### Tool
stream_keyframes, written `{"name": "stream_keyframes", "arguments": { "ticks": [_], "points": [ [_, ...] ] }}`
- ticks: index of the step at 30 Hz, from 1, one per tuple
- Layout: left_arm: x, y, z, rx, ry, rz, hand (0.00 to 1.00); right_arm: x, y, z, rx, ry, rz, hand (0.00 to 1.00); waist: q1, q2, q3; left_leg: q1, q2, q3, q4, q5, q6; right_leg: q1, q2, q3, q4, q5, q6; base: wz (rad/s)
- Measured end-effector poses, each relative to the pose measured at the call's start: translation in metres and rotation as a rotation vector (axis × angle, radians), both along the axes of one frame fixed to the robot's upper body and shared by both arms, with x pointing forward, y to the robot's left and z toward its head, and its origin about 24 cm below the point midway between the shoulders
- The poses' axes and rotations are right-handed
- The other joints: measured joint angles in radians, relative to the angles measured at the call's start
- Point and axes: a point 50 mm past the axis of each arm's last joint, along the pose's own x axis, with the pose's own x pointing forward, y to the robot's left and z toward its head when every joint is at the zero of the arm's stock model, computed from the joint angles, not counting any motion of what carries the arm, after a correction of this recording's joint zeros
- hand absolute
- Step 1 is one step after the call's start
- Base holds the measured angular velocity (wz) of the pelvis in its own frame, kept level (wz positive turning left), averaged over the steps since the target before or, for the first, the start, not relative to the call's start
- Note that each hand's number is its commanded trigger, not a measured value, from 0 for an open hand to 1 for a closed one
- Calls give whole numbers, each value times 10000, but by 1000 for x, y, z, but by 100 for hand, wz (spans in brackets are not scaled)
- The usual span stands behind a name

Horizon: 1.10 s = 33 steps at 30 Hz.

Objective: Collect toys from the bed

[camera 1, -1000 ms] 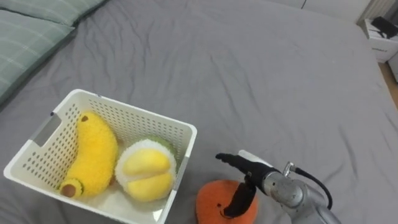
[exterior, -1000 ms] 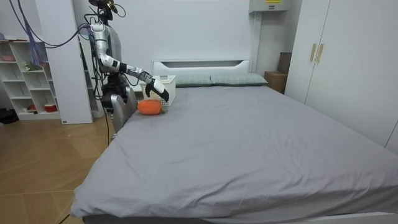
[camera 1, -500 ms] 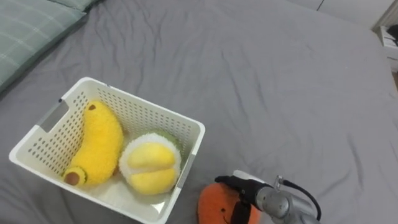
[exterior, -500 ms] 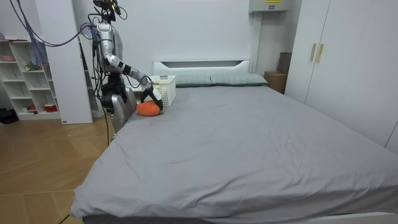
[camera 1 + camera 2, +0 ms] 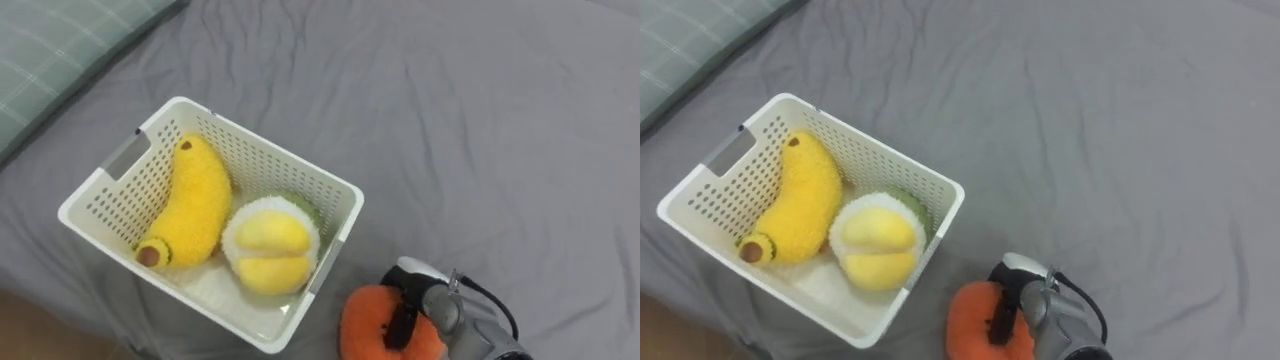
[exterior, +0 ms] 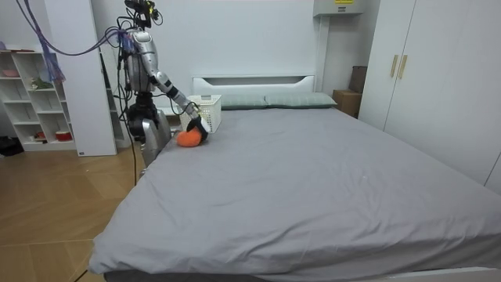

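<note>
Gripping orange toy (image 5: 368,325), right robot hand (image 5: 430,303); toy's bottom cropped.

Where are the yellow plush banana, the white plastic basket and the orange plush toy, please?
yellow plush banana (image 5: 190,205), left eye view, mid-body.
white plastic basket (image 5: 268,150), left eye view, far wall.
orange plush toy (image 5: 362,325), left eye view, left side.

Both eye views look steeply down from the robot's head, close over the white basket (image 5: 268,146) on the grey bed (image 5: 480,120). A green checked pillow (image 5: 45,50) lies beyond the basket's upper left, and an orange plush toy (image 5: 370,325) sits just beside its lower right corner. In the right eye view the basket falls further left. The room view stands well off, past the bed's foot, facing the headboard (image 6: 252,81). It shares the basket, the toy beside it and the bed.
</note>
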Motion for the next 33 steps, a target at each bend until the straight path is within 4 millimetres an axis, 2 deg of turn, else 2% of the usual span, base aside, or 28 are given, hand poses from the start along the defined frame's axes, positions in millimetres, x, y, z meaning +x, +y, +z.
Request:
{"name": "stream_keyframes", "arguments": {
  "ticks": [3, 10, 12, 15, 19, 24, 29, 33],
  "points": [
    [0, -1, 0, -89, 43, -152, 0, -3, -3, -3, 76, -8, -192, 100, 135, -2, -4, -84, -32, -75, 21, 5, 1, -55, -18, -94, -51, 0, 0, 8],
    [-1, -1, -1, -200, 39, -180, 0, -7, -5, -6, 347, 8, -220, 100, 125, -46, -46, -103, -35, -71, 16, 16, -3, -75, -17, -18, -75, 0, 1, 1],
    [-1, -2, -1, -294, 15, -165, 0, -7, -6, -4, 501, -113, -243, 100, 97, -4, -43, -67, -28, 24, 10, 17, -2, -83, -25, 59, -75, 0, 2, -10],
    [-3, -3, -1, -328, 26, -125, 0, -7, -10, 2, 694, -561, -359, 100, -132, 156, -33, 130, -27, 118, -30, 24, 12, 58, -38, 178, -78, 0, 3, -10],
    [0, -2, 1, -313, -340, 39, 0, 5, -16, 26, 965, -1957, -365, 100, -543, 288, -85, 548, 18, 419, -178, 29, 19, 261, -90, 452, -48, -2, 4, -20],
    [9, 3, 4, -157, -856, 292, 0, 24, -33, 66, 1038, -3959, -607, 100, -929, 240, -139, 1083, 63, 792, -420, 31, 33, 526, -24, 871, 46, -15, 23, -25],
    [17, 5, 6, -63, -1281, 406, 0, 32, -44, 96, 1223, -5405, -1158, 100, -1337, 239, -135, 1528, 92, 1045, -559, 21, 47, 762, 40, 1161, 46, -10, 29, -17],
    [18, 5, 6, -131, -1406, 809, 0, 34, -49, 114, 1342, -6149, -1494, 100, -1487, 415, -150, 1719, 128, 1298, -621, 20, 46, 783, 66, 1440, 89, -3, 21, -18]
  ]
}}
